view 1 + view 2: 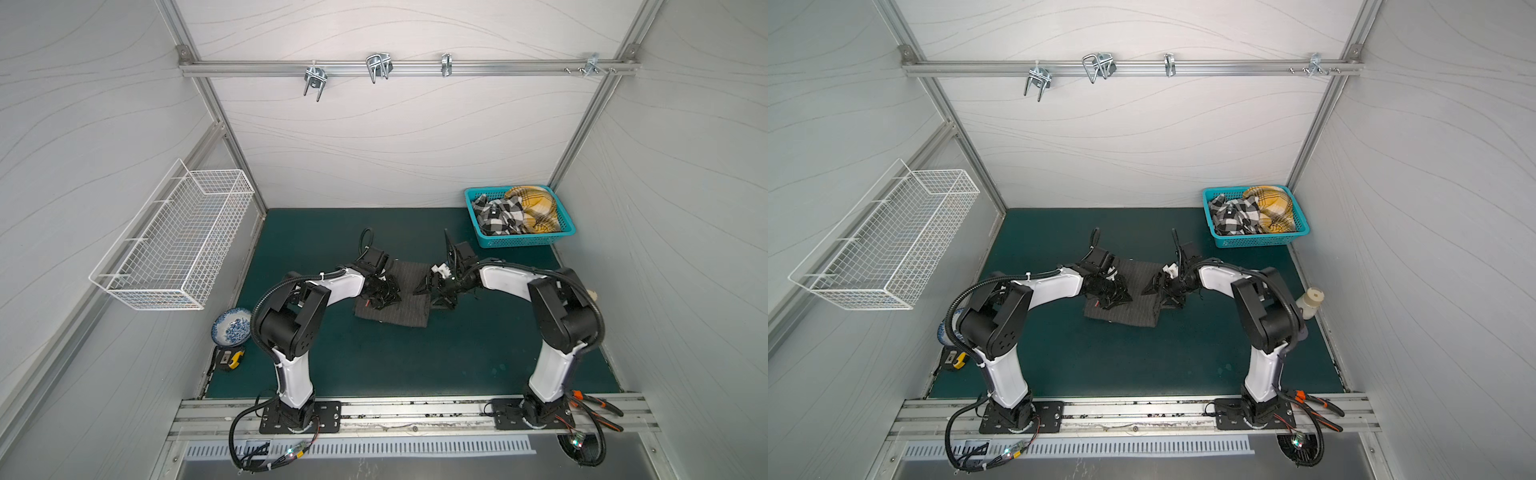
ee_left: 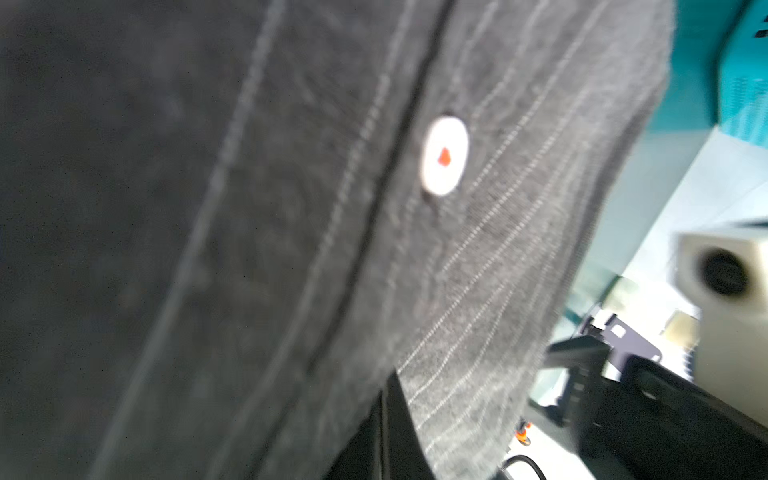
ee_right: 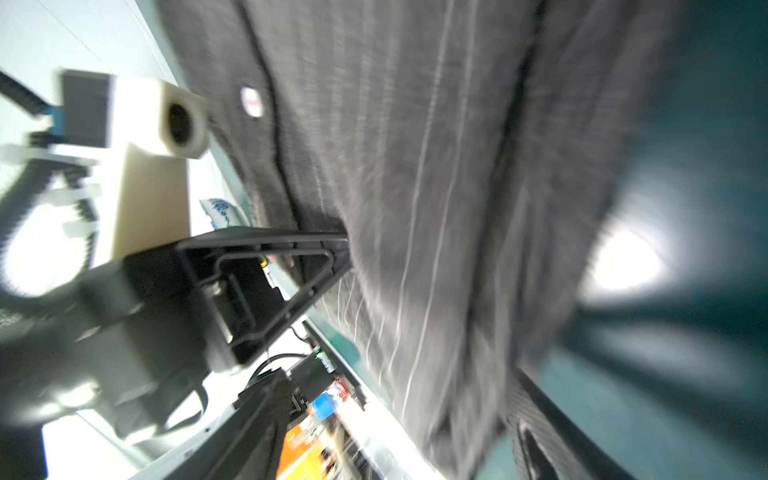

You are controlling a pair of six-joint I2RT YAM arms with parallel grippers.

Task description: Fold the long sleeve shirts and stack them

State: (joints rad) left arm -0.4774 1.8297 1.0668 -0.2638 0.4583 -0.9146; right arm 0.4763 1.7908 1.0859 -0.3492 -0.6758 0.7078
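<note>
A dark pinstriped long sleeve shirt [image 1: 409,316] [image 1: 1133,318] lies folded on the green mat, mid-table. My left gripper [image 1: 390,297] [image 1: 1121,297] lies low over its left half, shut on a pinch of its cloth. The left wrist view is filled with that cloth [image 2: 498,249] and a pale button [image 2: 444,156]. My right gripper [image 1: 430,297] [image 1: 1156,297] stands open at the shirt's right edge, jaws spread wide and holding nothing. A checked shirt [image 1: 498,216] and a yellow plaid shirt [image 1: 536,208] sit crumpled in the teal basket [image 1: 523,241] at the back right.
A white wire basket [image 1: 174,245] hangs on the left wall. A blue-and-white bowl [image 1: 230,327] and a tape measure [image 1: 230,358] sit at the mat's left edge. Pliers [image 1: 598,409] lie on the front rail, and a white bottle [image 1: 1312,301] stands by the right wall.
</note>
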